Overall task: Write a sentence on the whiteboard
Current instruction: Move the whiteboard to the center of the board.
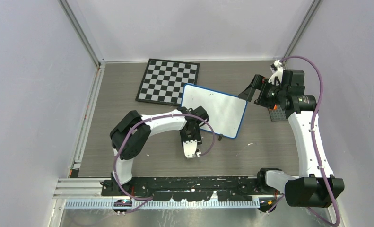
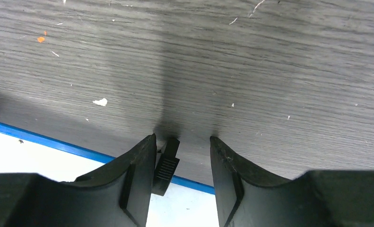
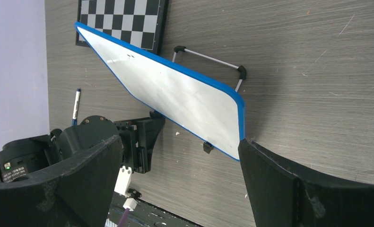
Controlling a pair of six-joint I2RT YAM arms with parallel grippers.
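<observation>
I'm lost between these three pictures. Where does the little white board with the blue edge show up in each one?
Top external: the whiteboard lies mid-table, just right of centre.
Left wrist: only a strip of it shows, at the bottom left.
Right wrist: it slants across the centre of the picture.
Shared landmark: its blue rim shows in all three views.
</observation>
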